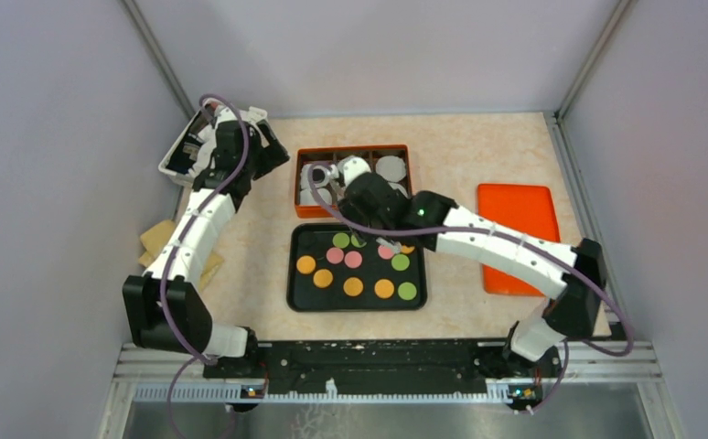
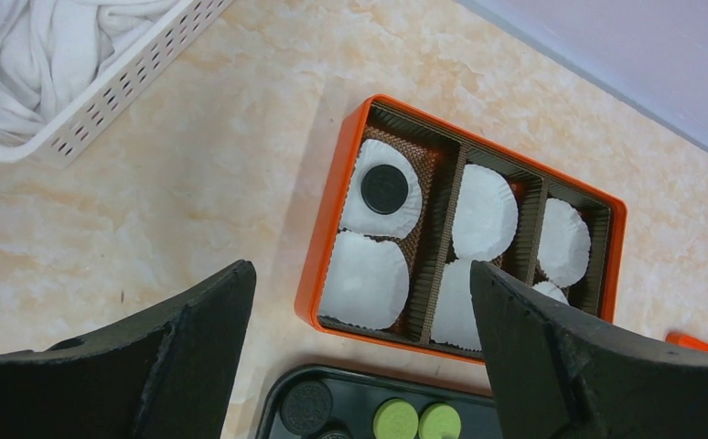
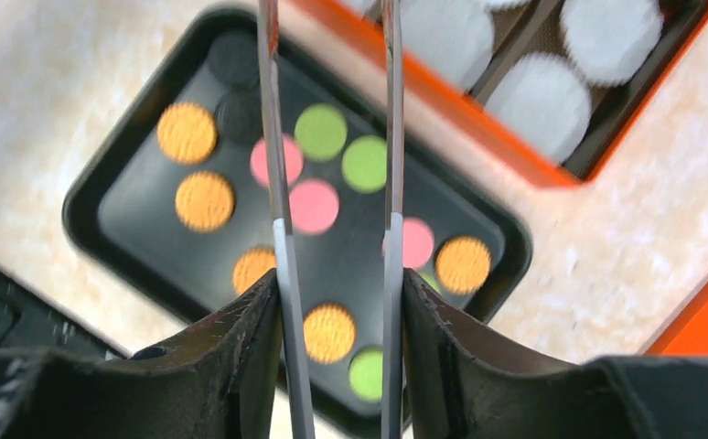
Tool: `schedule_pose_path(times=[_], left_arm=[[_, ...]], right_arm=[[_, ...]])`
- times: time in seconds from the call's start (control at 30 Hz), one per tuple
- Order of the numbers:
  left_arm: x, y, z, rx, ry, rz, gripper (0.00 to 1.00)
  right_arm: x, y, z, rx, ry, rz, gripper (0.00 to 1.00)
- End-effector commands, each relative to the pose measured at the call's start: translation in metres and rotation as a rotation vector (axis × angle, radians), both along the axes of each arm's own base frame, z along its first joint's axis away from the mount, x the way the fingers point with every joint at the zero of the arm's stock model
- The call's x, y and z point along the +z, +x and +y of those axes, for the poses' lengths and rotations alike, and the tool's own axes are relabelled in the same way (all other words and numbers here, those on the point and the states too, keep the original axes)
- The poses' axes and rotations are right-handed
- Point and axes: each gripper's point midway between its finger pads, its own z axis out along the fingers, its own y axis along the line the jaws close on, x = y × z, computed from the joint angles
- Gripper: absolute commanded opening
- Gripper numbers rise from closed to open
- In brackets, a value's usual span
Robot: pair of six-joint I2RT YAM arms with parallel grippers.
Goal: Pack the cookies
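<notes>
Packing barely begun, by judgement: one black cookie [image 2: 384, 188] is seated in a paper liner [image 2: 365, 279] in the far-left compartment of the orange box [image 2: 332, 210]. The other liners in view are bare. The remaining cookies [image 1: 353, 286], orange, green, pink and black, lie on the black tray [image 1: 295, 297] just beside the box. The right gripper [image 3: 338, 288] is pressed onto a pair of tweezers [image 3: 277, 183] above the tray. The tips are cut off from view, so a load cannot be told. The left gripper [image 2: 359, 270] is spread wide, empty, aloft. Next move likely calls for the tips to be lowered astride one cookie, pinched lightly, and carried to a bare liner.
</notes>
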Motion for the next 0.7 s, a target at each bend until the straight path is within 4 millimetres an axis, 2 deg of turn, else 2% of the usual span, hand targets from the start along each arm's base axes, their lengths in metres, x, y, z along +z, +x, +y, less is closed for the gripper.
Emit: schedule_pose_path(times=[0.0,0.1,0.2,0.43,0.53,0.67], left_arm=[[0.002,0.016,0.001,0.006,-0.078,-0.015,0.93],[-0.008,0.018,-0.007,-0.050,-0.175,0.023,0.93],[-0.015,0.013,-0.018,-0.093,-0.224,0.051,0.92],[-0.015,-0.003,-0.021,-0.114,-0.236,0.045,0.91],[-0.010,-0.010,-0.020,-0.118,-0.229,0.028,0.91],[-0.005,-0.015,-0.018,-0.124,-0.211,0.000,0.92]], right_arm=[[-0.011,-0.051,-0.026,-0.025,0.016,0.054,0.45],[-0.033,-0.090,-0.041,-0.018,0.000,0.128,0.46],[-0.051,-0.120,-0.053,-0.028,-0.005,0.185,0.46],[-0.082,-0.178,-0.054,-0.007,-0.049,0.265,0.47],[-0.097,-0.188,-0.055,-0.003,-0.098,0.275,0.48],[-0.108,-0.189,-0.051,-0.008,-0.135,0.270,0.48]])
